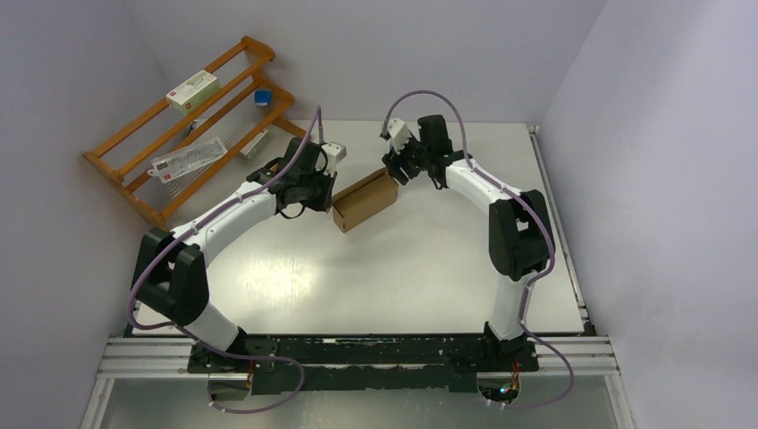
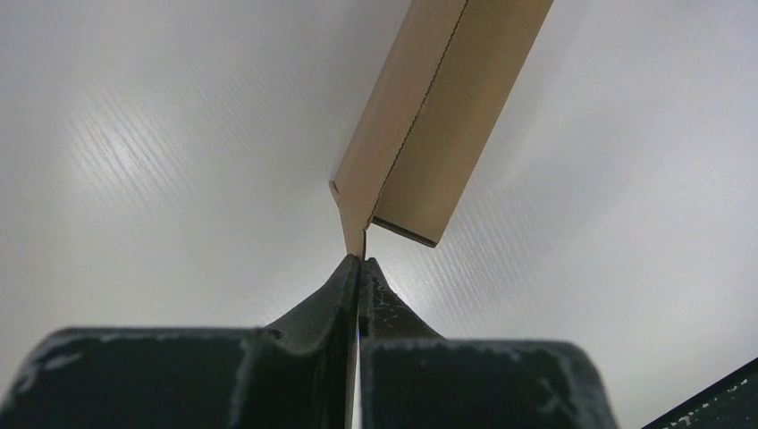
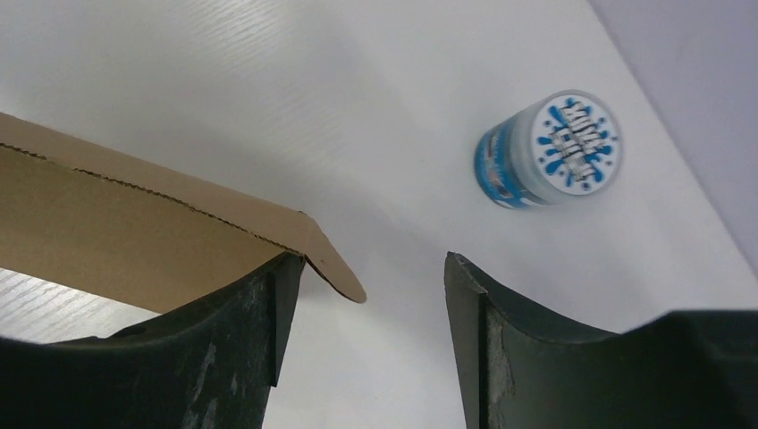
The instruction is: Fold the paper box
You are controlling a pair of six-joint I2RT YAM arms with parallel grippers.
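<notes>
Black left claw [image 2: 359,268]: one, clamped shut on a thin end tab of the plain brown corrugated paper box [image 1: 365,200]. The one box is held by the left claw at the far middle of the white desk [image 1: 402,268]. It is judged largely formed, with end flaps left to tuck. Black right claw [image 3: 371,261]: one, fingers apart beside a loose flap. Blue-and-white round tub [image 3: 547,150]: one.

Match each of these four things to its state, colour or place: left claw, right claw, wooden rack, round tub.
1 left claw
2 right claw
3 wooden rack
4 round tub

A blue and white
B shut on a tab of the paper box
C open
D far left corner of the scene

Pairs: 1-B, 2-C, 3-D, 4-A
</notes>
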